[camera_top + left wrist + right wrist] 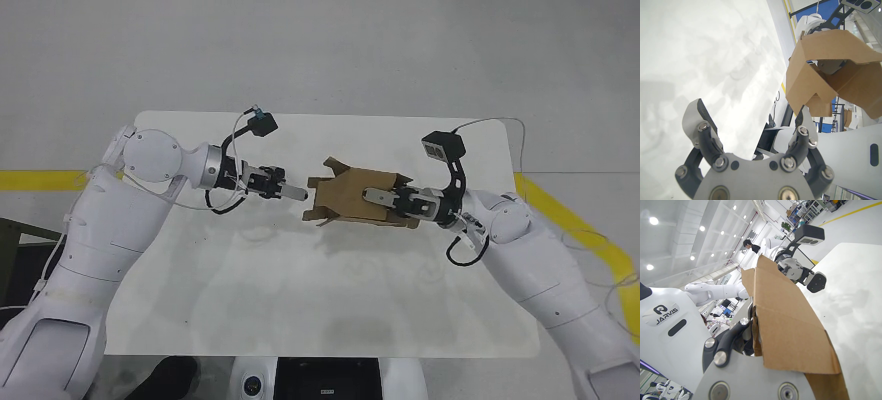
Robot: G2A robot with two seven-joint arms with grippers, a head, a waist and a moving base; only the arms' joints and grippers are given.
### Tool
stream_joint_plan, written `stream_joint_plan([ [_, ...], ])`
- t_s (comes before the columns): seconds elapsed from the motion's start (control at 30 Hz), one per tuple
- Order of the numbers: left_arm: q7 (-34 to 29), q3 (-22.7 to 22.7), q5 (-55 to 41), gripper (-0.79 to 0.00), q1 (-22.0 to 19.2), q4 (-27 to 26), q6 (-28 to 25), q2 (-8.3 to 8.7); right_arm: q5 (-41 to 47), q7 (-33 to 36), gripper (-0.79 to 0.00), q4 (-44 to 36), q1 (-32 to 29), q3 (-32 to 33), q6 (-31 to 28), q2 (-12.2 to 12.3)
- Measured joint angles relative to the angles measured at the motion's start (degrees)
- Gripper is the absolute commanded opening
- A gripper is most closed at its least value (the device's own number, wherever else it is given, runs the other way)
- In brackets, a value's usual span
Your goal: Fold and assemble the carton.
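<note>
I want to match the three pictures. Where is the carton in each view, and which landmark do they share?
Top view: carton at the table's middle, in the right gripper, left gripper beside its flaps.
Left wrist view: carton just ahead of the open left gripper.
Right wrist view: carton close to the camera, left gripper beyond it.
Shared landmark: the left gripper.

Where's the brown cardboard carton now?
Top view: the brown cardboard carton is near the white table centre, in the right hand, the open left hand beside it.
</note>
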Motion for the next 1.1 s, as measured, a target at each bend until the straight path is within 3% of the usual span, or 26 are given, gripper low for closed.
stream_joint_plan([
  [1.1,-1.1,1.7,-4.5,0.0,-1.0,-0.9,-0.7,-0.13,0.4,-1.2,-0.785,-2.5,3.3,-7.8,-1.2,-0.4],
])
